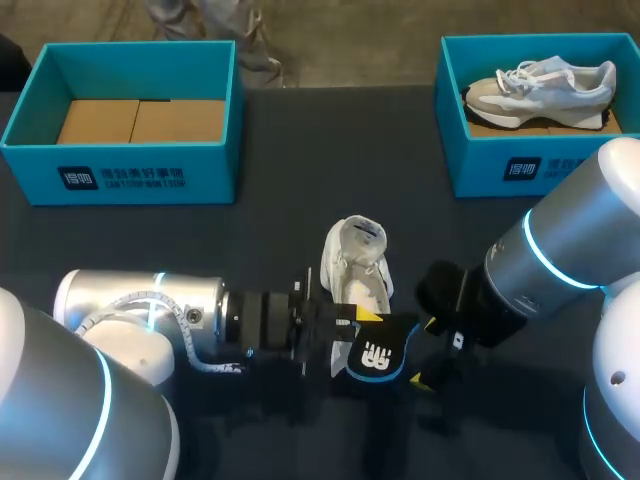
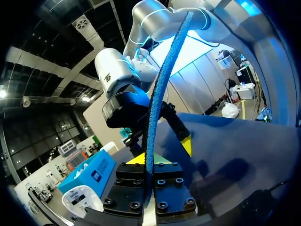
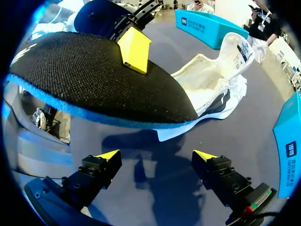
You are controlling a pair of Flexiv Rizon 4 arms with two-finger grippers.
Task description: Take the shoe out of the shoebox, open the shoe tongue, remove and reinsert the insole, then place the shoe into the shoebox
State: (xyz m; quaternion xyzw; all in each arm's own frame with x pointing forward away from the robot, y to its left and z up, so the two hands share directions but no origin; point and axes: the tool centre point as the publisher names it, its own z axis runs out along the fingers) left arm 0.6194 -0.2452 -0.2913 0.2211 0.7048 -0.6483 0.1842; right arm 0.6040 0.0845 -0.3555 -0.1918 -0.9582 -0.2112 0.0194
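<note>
We hold the insole (image 1: pixel 378 358) pinched in our left gripper (image 1: pixel 358 320) | our right gripper (image 1: pixel 425 352) gapes wide at its 3 o'clock | shoe (image 1: pixel 357 262) at insole's 12 o'clock

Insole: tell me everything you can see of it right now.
The insole is a thin, foot-shaped pad with a black mesh-like face, a bright blue foam edge and a white logo. It is out of the white shoe and held off the table, pinched only by the left gripper. The right gripper is open close by and does not touch it.
</note>
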